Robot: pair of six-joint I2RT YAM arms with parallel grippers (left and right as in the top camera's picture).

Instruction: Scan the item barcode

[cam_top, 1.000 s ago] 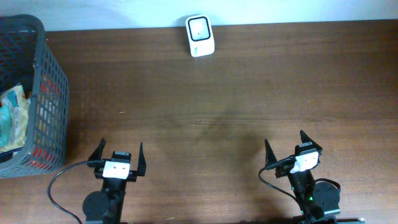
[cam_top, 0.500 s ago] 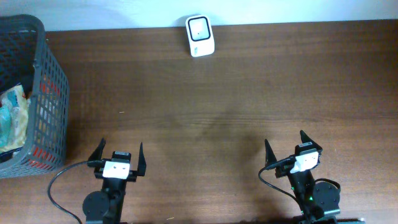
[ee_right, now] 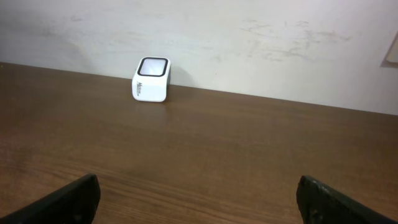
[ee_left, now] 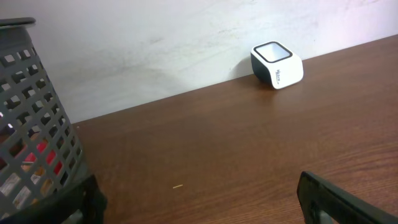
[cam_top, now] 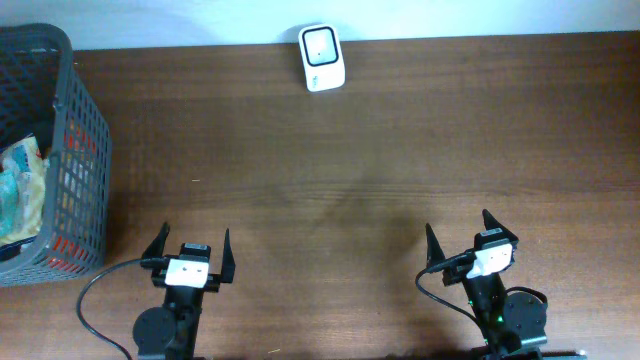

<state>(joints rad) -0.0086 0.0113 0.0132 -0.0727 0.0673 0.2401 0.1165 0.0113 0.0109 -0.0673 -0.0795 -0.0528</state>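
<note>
Dark brown wood grain is noted across the table (cam_top: 400, 150), which is bounded by a pale wall at its far edge. A white scanner (cam_top: 322, 44) with a dark square window is found standing against that wall, well apart from both arms. A grey mesh basket (cam_top: 88, 150) is placed at the table's left edge, and pale wrapped packets (cam_top: 20, 190) are seen lying inside it; no barcode can be made out on them. The left gripper (cam_top: 195, 232) is positioned near the front edge, just right of the basket, with its jaws spread wide and nothing held. The right gripper (cam_top: 458, 222) is likewise observed at the front edge, with its jaws wide and nothing between them.
</note>
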